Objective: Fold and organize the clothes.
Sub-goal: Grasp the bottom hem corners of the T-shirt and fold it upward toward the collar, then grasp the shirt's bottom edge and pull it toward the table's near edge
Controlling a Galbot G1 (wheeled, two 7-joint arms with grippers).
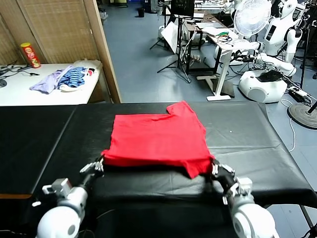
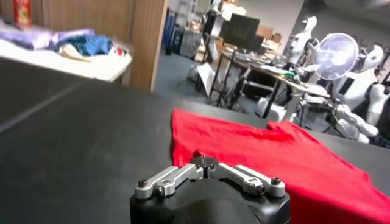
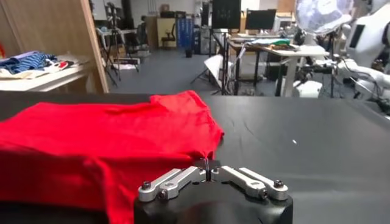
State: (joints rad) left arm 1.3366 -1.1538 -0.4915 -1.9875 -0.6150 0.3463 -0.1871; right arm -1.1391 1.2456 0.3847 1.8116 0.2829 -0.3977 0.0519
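Red T-shirt point(image 1: 158, 141) looks part-folded; left gripper point(image 1: 97, 165) and right gripper point(image 1: 216, 169) each pinch its near corners, more folds left.

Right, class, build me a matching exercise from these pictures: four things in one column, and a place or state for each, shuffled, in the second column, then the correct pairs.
Things:
1. red T-shirt
2. left claw
3. lilac garment
4. snack can

Places or states:
A. standing upright on the white table
B. shut on the shirt's near left corner
C. spread on the black table
D. lying crumpled beside a blue-striped garment

Pairs: 1-C, 2-B, 3-D, 4-A
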